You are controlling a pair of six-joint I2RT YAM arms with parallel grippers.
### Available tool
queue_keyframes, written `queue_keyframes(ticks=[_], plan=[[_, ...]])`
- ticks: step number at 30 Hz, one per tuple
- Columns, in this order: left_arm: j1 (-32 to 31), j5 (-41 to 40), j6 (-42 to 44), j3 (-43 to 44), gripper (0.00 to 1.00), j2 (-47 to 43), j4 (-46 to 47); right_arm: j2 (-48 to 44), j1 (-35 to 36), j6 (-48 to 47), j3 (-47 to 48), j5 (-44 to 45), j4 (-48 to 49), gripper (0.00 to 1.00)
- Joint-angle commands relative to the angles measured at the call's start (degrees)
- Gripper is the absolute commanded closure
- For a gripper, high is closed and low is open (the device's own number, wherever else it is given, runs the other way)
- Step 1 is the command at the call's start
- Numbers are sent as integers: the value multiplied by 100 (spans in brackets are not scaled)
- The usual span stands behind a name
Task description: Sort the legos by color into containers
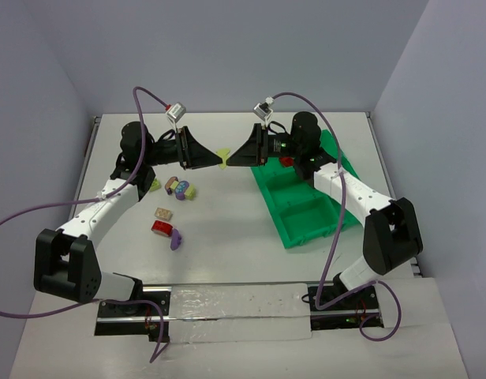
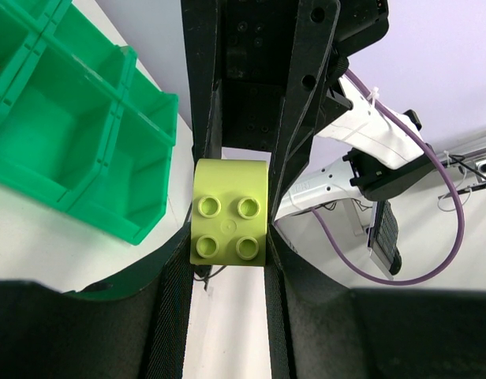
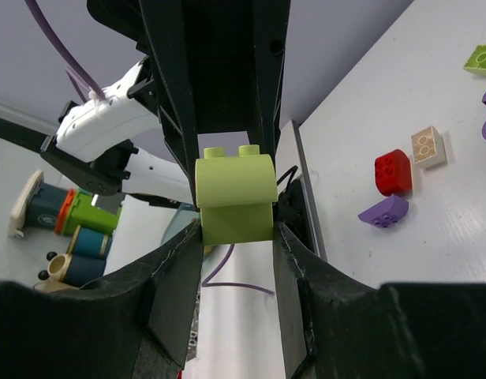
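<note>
A pale yellow-green studded plastic brick (image 2: 229, 209) is pinched from both sides by the left hand (image 1: 216, 160) and the right hand (image 1: 233, 157), each closed on it above the table (image 1: 219, 229), seemingly so it can be passed towards the bright green plastic compartment tray (image 1: 306, 219) just behind the right hand
</note>
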Motion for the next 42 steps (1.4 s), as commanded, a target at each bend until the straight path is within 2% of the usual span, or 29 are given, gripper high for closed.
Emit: queue_keyframes(ticks=[1,3,5,7,9,12,16,17,20,21,28,32,38,40,42], plan=[[-25,111,49,49,100,-10,205,39,79,19,329,-167,307,52],[-30,96,59,49,100,-12,214,29,103,-46,355,-159,251,51],[-44,87,45,62,100,6,209,12,116,-99,381,-122,145,56],[-51,92,45,66,100,23,210,-1,120,-99,381,-106,142,68],[-57,71,74,74,100,15,148,-22,120,-115,365,-90,128,89],[-65,-52,387,245,97,10,-370,-62,125,-194,347,-37,3,100],[-65,-216,898,479,75,-30,-1145,-89,120,-265,316,0,-107,100],[-65,-227,942,486,65,-60,-1186,-94,120,-286,313,2,-142,100],[-65,-293,1094,612,19,-46,-1449,-103,120,-399,329,19,-272,100],[-65,-317,1192,628,14,-30,-1586,-112,120,-425,337,35,-338,100],[-65,-324,1087,499,13,-97,-1392,-156,120,-582,296,70,-522,100],[-57,-414,1122,488,20,-135,-1443,-191,120,-744,237,123,-724,100],[34,-418,977,416,47,-218,-1266,-276,112,-859,97,156,-835,100],[49,-369,894,374,53,-232,-1113,-296,103,-873,47,167,-847,100],[49,-291,884,365,54,-231,-1061,-314,111,-873,30,167,-839,100]])
